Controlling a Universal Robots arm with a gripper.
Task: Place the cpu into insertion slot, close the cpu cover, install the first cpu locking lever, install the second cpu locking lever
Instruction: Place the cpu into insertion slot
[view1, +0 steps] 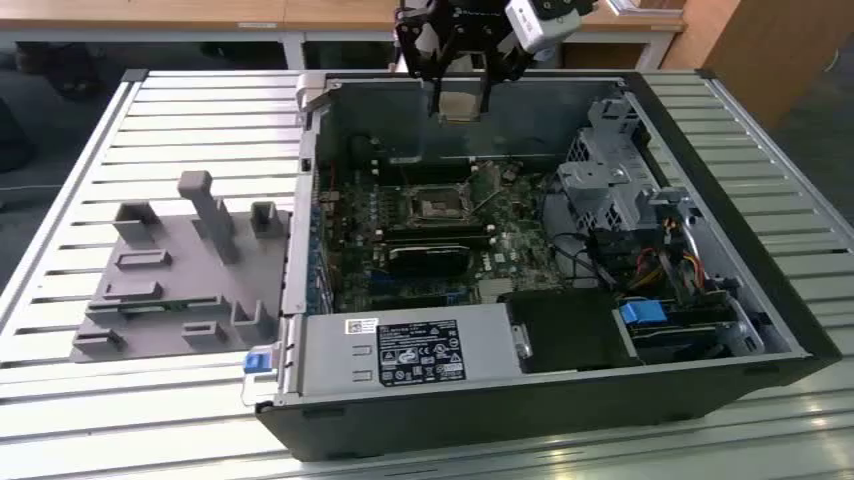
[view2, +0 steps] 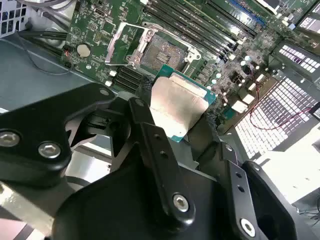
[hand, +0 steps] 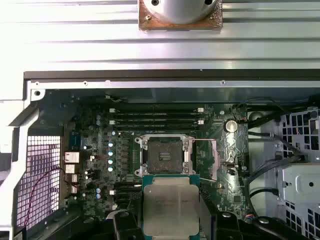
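Silver-topped cpu (view2: 177, 107) is pinched by its edges in the gripper (view1: 458, 100), I guess so the flat face stays level for seating. It hangs over the far end of the case (view1: 534, 400), well above the insertion slot (hand: 163, 155), whose cpu cover (view2: 122, 47) is flipped aside, leaving the socket bare

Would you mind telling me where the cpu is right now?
In the exterior view, the cpu is clamped in the gripper, above the open computer case, clear of the insertion slot.
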